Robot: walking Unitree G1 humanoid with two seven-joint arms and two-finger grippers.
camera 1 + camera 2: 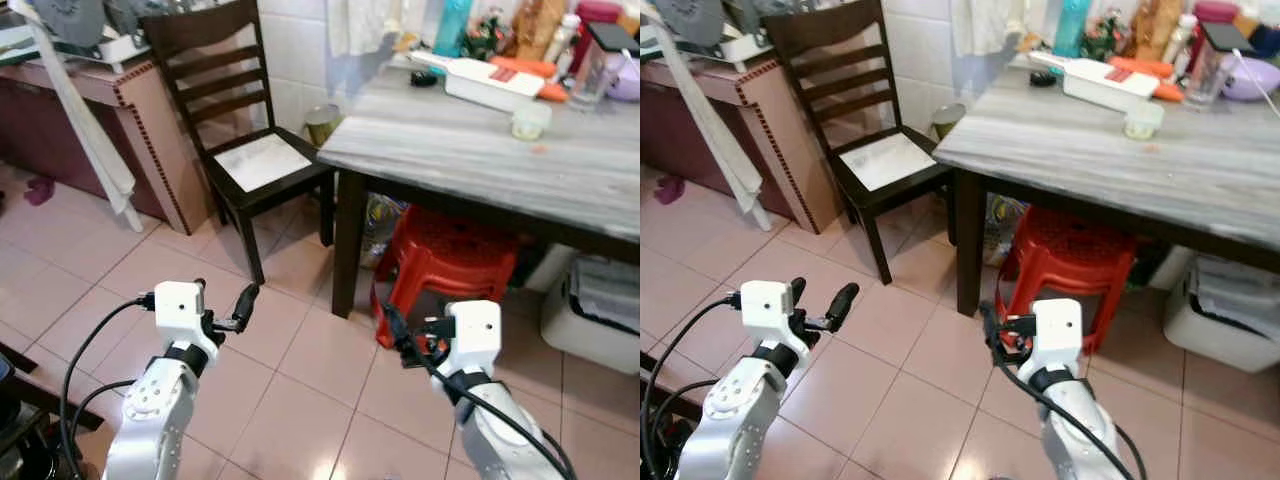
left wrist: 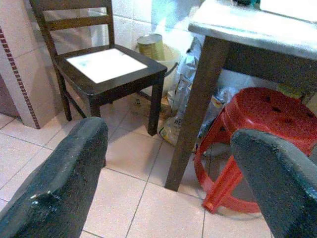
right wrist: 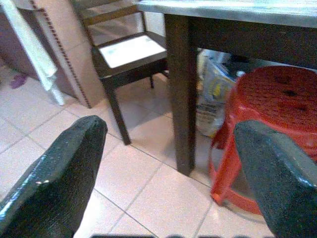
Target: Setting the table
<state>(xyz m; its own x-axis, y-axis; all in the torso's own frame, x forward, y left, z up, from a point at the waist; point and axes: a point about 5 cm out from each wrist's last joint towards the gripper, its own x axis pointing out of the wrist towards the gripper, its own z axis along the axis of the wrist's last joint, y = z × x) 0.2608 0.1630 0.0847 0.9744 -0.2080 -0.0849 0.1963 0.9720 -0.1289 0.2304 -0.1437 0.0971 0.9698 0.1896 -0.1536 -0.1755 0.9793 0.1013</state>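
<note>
Black left pincer [image 1: 240, 308] and right pincer [image 1: 397, 335] (both empty) gape wide

Grey streaked table [image 1: 480, 150]; red stool [image 1: 440, 262]; dark brown chair [image 1: 235, 110].

Stool [image 1: 440, 262] under table [image 1: 470, 150]; chair [image 1: 245, 150] left.

Both silver arms were raised forward at low height, each ending in a white wrist block with black cabling trailing back along the forearm. The left gripper [image 1: 232, 307] had its two black fingers [image 2: 59, 188] spread wide apart and held nothing. The right gripper [image 1: 398, 338] was level with the left and well apart from it, its fingers [image 3: 54, 183] likewise parted with nothing between them.
</note>
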